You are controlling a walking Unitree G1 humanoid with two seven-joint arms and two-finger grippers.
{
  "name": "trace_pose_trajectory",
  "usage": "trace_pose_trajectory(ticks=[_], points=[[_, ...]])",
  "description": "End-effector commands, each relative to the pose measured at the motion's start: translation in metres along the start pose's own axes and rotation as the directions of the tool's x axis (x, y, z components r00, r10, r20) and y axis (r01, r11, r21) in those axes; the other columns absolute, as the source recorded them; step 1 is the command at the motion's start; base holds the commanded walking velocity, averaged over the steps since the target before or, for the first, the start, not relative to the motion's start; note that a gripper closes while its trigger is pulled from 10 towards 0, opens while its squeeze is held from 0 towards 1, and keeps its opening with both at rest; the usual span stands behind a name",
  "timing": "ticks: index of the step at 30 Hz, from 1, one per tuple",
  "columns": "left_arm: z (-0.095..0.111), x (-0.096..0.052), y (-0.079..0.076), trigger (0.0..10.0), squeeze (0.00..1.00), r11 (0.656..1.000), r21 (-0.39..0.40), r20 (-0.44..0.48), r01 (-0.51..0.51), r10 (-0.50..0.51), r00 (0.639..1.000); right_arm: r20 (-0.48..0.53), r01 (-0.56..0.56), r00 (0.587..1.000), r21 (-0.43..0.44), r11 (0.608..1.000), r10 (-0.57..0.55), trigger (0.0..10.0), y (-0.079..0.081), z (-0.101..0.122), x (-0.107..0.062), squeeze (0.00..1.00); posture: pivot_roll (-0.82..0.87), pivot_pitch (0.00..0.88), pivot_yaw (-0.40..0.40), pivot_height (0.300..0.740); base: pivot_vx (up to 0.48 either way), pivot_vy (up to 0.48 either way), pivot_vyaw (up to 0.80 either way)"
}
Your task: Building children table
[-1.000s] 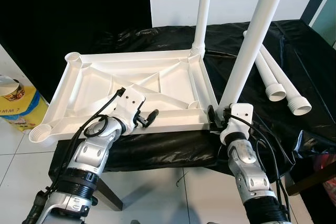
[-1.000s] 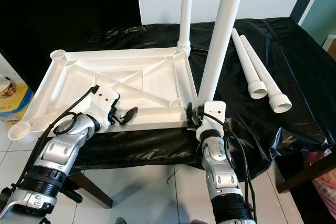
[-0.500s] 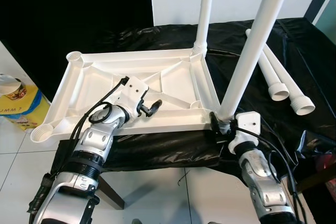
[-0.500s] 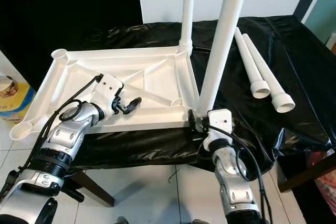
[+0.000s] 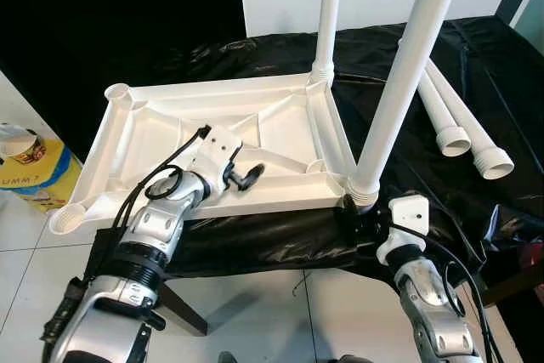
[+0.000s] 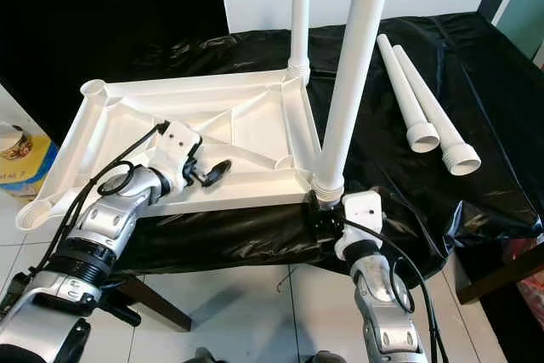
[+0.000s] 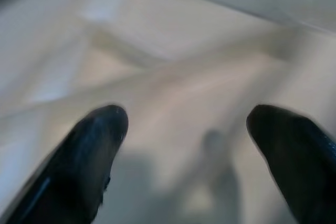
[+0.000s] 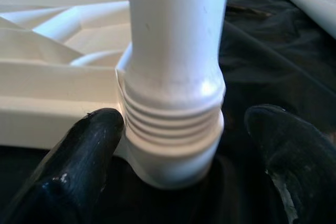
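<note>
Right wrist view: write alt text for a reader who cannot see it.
A white table leg stands upright in the corner socket of a white tabletop, between the two open black fingers of the right gripper. Black cloth lies behind.

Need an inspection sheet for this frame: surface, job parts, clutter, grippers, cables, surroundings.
Surface: table draped in a black sheet, wrinkled.
Job's things: white tabletop lies upside down, ribs up. Near leg and far leg stand upright in the two right corner sockets. Two loose legs lie side by side on the sheet to the right. Both left corner sockets are unfilled.
Clutter: nothing seen on the sheet.
Grippers: left gripper open above the tabletop's ribs. Right gripper open, fingers either side of the near leg's threaded base, not clamped.
Cables: black cables loop along both forearms.
Surroundings: yellow bag on the tiled floor at left; dark door behind.
</note>
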State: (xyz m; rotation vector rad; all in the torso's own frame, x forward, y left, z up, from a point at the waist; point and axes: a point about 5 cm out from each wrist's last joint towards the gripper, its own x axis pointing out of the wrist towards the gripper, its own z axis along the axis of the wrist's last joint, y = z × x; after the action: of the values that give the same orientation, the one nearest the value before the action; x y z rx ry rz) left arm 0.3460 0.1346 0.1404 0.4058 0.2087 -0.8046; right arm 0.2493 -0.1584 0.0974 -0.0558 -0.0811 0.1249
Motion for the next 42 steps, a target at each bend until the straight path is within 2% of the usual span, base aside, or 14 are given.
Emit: trace_pose_trajectory(ticks=[1, 5, 7, 8, 10, 15, 17, 21, 22, 23, 24, 29, 42], points=[[-0.005, 0.003, -0.005, 10.0, 0.00, 0.997, 0.026, -0.046, 0.077, -0.076, 0.996, -0.002, -0.002, 1.000, 0.002, 1.000, 0.002, 10.0, 0.002, 0.000, -0.001, 0.00, -0.08, 0.079, 0.075, 0.740, 0.000, 0.000, 0.00], [-0.008, 0.004, -0.003, 10.0, 0.00, 0.997, 0.027, -0.083, 0.078, -0.076, 0.994, 0.001, 0.000, 1.000, 0.003, 1.000, 0.000, 10.0, 0.002, 0.001, -0.001, 0.00, -0.09, 0.080, 0.076, 0.740, 0.000, 0.000, 0.00], [-0.014, 0.006, 0.001, 10.0, 0.00, 0.999, 0.014, -0.138, 0.043, -0.041, 0.990, 0.004, 0.003, 1.000, 0.004, 1.000, -0.003, 10.0, 0.002, 0.002, 0.000, 0.00, -0.09, 0.081, 0.079, 0.740, 0.000, 0.000, 0.00], [-0.014, 0.006, 0.001, 10.0, 0.00, 0.999, 0.014, -0.138, 0.043, -0.041, 0.990, 0.004, 0.003, 1.000, 0.004, 1.000, -0.003, 10.0, 0.002, 0.002, 0.000, 0.00, -0.09, 0.081, 0.079, 0.740, 0.000, 0.000, 0.00], [-0.018, 0.008, 0.010, 10.0, 0.00, 0.999, -0.006, -0.190, -0.033, 0.031, 0.981, 0.004, 0.005, 1.000, 0.004, 1.000, -0.005, 10.0, 0.002, 0.002, 0.000, 0.00, -0.09, 0.081, 0.080, 0.740, 0.000, 0.000, 0.00], [-0.018, 0.009, 0.018, 10.0, 0.00, 0.995, -0.026, -0.222, -0.097, 0.089, 0.971, 0.004, 0.006, 1.000, 0.003, 1.000, -0.006, 10.0, 0.002, 0.002, 0.000, 0.00, -0.09, 0.081, 0.081, 0.740, 0.000, 0.000, 0.00], [-0.018, 0.010, 0.026, 10.0, 0.00, 0.987, -0.051, -0.252, -0.153, 0.136, 0.958, 0.005, 0.004, 1.000, 0.003, 1.000, -0.004, 10.0, 0.003, 0.003, 0.001, 0.00, -0.09, 0.082, 0.084, 0.740, 0.000, 0.000, 0.00], [-0.018, 0.009, 0.030, 10.0, 0.00, 0.983, -0.065, -0.266, -0.173, 0.150, 0.952, 0.006, 0.003, 1.000, 0.003, 1.000, -0.003, 10.0, 0.003, 0.003, 0.002, 0.00, -0.09, 0.081, 0.085, 0.740, 0.000, 0.000, 0.00], [-0.019, 0.009, 0.033, 6.7, 0.00, 0.981, -0.065, -0.275, -0.182, 0.158, 0.949, 0.007, 0.003, 1.000, 0.004, 1.000, -0.003, 10.0, 0.004, 0.003, 0.002, 0.00, -0.09, 0.082, 0.085, 0.740, 0.000, 0.000, 0.00], [-0.019, 0.009, 0.033, 6.7, 0.00, 0.981, -0.065, -0.275, -0.182, 0.158, 0.949, 0.007, 0.003, 1.000, 0.004, 1.000, -0.003, 10.0, 0.004, 0.003, 0.002, 0.00, -0.09, 0.082, 0.085, 0.740, 0.000, 0.000, 0.00], [-0.020, 0.008, 0.036, 0.0, 0.00, 0.974, -0.083, -0.286, -0.210, 0.178, 0.942, 0.007, 0.004, 1.000, 0.004, 1.000, -0.004, 10.0, 0.004, 0.003, 0.002, 0.00, -0.09, 0.082, 0.088, 0.740, 0.000, 0.000, 0.00], [-0.019, 0.007, 0.043, 0.0, 0.00, 0.965, -0.092, -0.287, -0.247, 0.212, 0.934, 0.008, 0.010, 1.000, 0.008, 1.000, -0.010, 10.0, 0.004, 0.003, 0.002, 0.00, -0.09, 0.079, 0.094, 0.740, 0.000, 0.000, 0.00], [-0.009, 0.010, 0.048, 0.0, 0.00, 0.962, -0.074, -0.252, -0.262, 0.237, 0.938, 0.013, 0.007, 1.000, 0.015, 1.000, -0.007, 10.0, 0.007, 0.003, 0.006, 0.00, -0.08, 0.077, 0.093, 0.740, 0.000, 0.000, 0.00]])
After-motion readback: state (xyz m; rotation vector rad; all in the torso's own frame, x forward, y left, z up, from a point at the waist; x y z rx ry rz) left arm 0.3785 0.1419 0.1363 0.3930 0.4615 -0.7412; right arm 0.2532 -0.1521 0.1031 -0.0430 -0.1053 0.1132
